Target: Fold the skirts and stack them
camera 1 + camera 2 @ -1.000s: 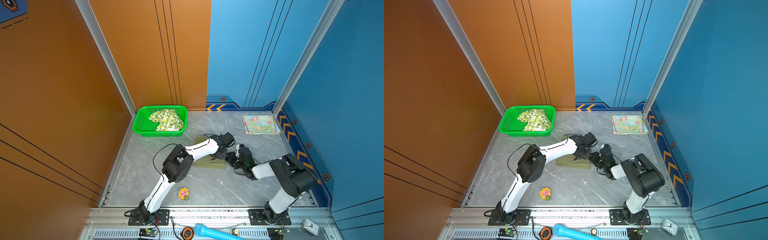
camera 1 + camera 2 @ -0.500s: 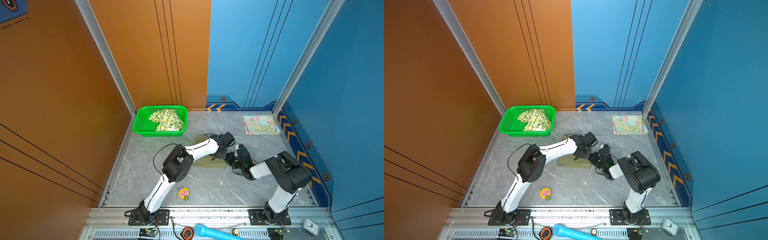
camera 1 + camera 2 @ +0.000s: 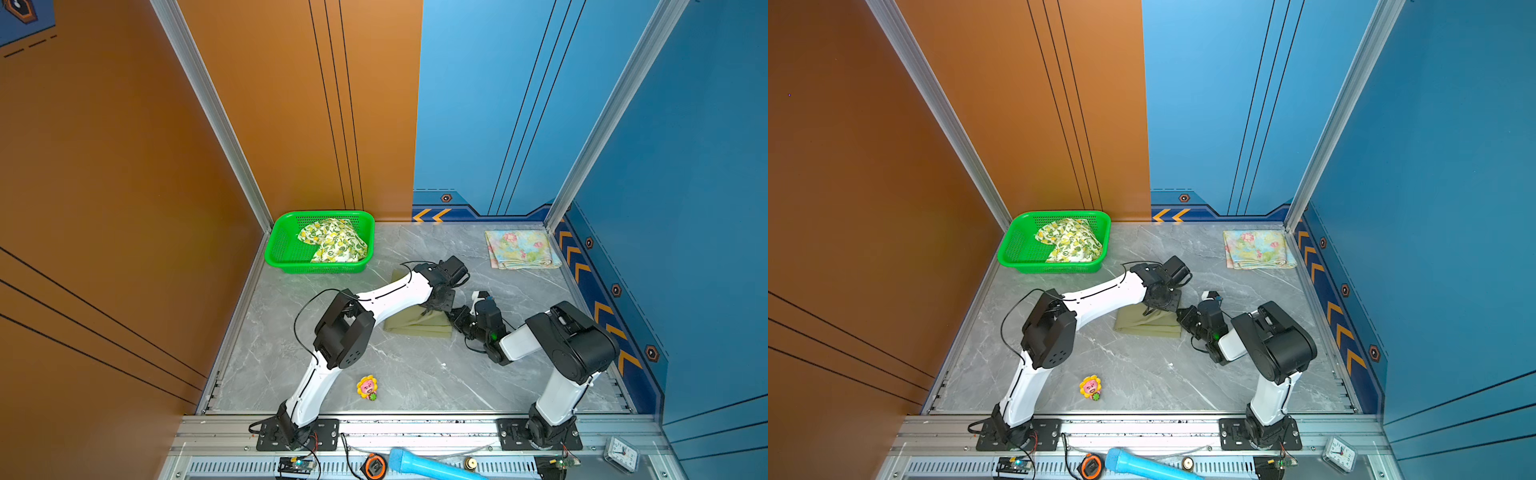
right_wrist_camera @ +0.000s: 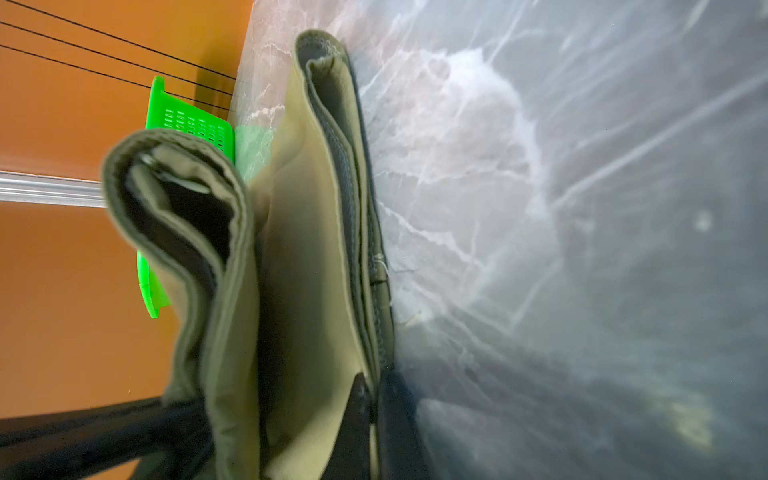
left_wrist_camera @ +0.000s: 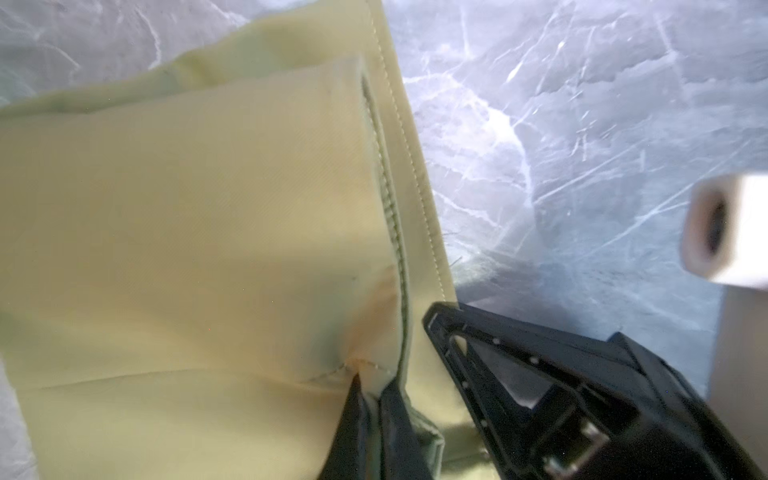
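Note:
The olive green skirt (image 3: 415, 326) (image 3: 1144, 326) lies folded on the grey floor in both top views. My left gripper (image 3: 430, 309) (image 3: 1148, 311) is shut on a pinch of its top layer near the right edge; the left wrist view shows the jaws (image 5: 372, 386) closed on olive cloth (image 5: 187, 228). My right gripper (image 3: 452, 320) (image 3: 1180, 316) is shut on the lower layers of that same edge (image 4: 372, 388), the skirt (image 4: 303, 249) lying beside it. The floral pastel skirt (image 3: 521, 249) (image 3: 1258, 249) lies folded at the back right. The lemon skirt (image 3: 332, 241) (image 3: 1069, 241) sits crumpled in the basket.
The green mesh basket (image 3: 277, 257) (image 3: 1011, 257) (image 4: 191, 120) stands at the back left by the orange wall. A sunflower toy (image 3: 367, 387) (image 3: 1090, 387) lies near the front. On the front rail lie a blue cylinder (image 3: 428, 467), a tape measure (image 3: 375, 467) and a clock (image 3: 621, 455).
Both grippers have closed on the olive skirt's right edge. The right arm has shifted a little leftwards toward the skirt; the left arm has lifted the skirt's top layer a little.

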